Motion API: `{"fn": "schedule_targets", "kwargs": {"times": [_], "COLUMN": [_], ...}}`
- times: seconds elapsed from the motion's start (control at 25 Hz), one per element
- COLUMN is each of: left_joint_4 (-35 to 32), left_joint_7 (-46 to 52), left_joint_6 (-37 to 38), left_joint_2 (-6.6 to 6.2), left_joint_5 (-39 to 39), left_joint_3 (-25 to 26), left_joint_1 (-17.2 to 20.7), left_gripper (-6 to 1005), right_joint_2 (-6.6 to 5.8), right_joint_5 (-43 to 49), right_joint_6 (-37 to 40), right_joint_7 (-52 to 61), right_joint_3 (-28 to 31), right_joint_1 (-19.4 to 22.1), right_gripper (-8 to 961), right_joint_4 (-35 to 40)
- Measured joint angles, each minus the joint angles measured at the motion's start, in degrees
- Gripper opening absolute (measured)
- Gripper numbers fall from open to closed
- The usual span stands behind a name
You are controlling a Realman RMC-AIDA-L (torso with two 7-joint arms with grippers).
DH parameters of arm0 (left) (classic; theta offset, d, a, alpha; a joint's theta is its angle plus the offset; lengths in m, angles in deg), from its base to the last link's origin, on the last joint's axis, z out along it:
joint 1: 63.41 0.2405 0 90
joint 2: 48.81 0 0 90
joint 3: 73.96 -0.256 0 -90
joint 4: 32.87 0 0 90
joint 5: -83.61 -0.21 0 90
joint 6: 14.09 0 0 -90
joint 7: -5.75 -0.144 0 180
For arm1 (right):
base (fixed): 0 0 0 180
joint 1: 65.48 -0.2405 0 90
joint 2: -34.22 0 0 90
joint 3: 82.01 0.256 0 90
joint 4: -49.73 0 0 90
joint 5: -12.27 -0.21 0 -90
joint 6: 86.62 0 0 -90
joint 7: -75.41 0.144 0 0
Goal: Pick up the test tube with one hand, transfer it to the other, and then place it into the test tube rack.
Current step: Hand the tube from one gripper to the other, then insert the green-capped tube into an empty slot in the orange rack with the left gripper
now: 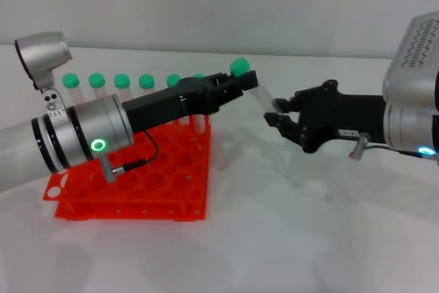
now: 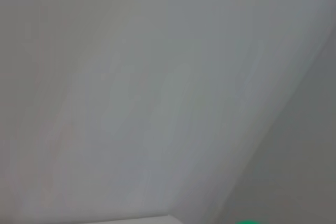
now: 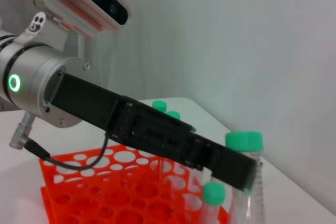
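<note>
The head view looks forward and down over the whole scene. The right wrist view faces left, close on the left gripper (image 3: 247, 174) and test tube rack (image 3: 105, 192) (both shared). The left wrist view faces blank wall.

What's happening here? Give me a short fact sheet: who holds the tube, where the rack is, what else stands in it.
Held item: clear plastic test tube with green screw cap, tilted, above the table
Left end effector: grips it near the cap
Right end effector: at its lower end; grip unclear
Rack: orange-red plastic test tube rack, beneath left arm
Also racked: green-capped tubes, back row
</note>
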Motion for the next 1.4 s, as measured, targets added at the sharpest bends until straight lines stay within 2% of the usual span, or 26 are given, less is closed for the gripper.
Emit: {"fn": "schedule_targets", "kwargs": {"times": [0.36, 0.56, 0.76, 0.88, 0.92, 1.12, 1.4], "left_joint_4": [0.09, 0.29, 1.46, 4.13, 6.08, 14.71, 24.32], "left_joint_7": [-1.48, -3.92, -3.16, -1.29, -0.60, 3.82, 8.86], "left_joint_6": [-0.75, 1.30, 9.72, 13.45, 13.93, 16.45, 21.28], "left_joint_2": [-0.01, -0.04, -1.34, -1.77, -1.57, -0.36, 0.05], "left_joint_5": [0.72, 2.05, 3.88, 5.80, 6.91, 8.84, 8.90], "left_joint_3": [0.15, 0.08, 0.05, 0.04, 0.04, 0.01, -0.01], "left_joint_1": [0.15, 0.47, 2.43, 4.73, 5.88, 9.60, 12.48], "left_gripper": [220, 208, 207, 208, 208, 211, 214], "right_joint_2": [0.03, 0.03, 0.04, 0.02, 0.01, -0.10, -0.14], "right_joint_5": [1.09, 1.08, 1.04, 0.99, 0.97, 0.88, 0.89], "right_joint_6": [-0.06, -0.03, -0.18, -0.22, -0.25, -0.30, -0.33], "right_joint_7": [1.29, 1.26, 0.95, 0.79, 0.78, 0.75, 0.69], "right_joint_3": [2.18, 5.16, 8.23, 9.65, 10.03, 11.08, 11.05], "right_joint_1": [0.13, 1.17, 2.78, 3.62, 3.85, 4.54, 4.57], "right_gripper": [362, 490, 643, 757, 795, 868, 861], "right_joint_4": [-2.31, -2.94, -3.42, -3.65, -3.67, -3.68, -3.77]}}
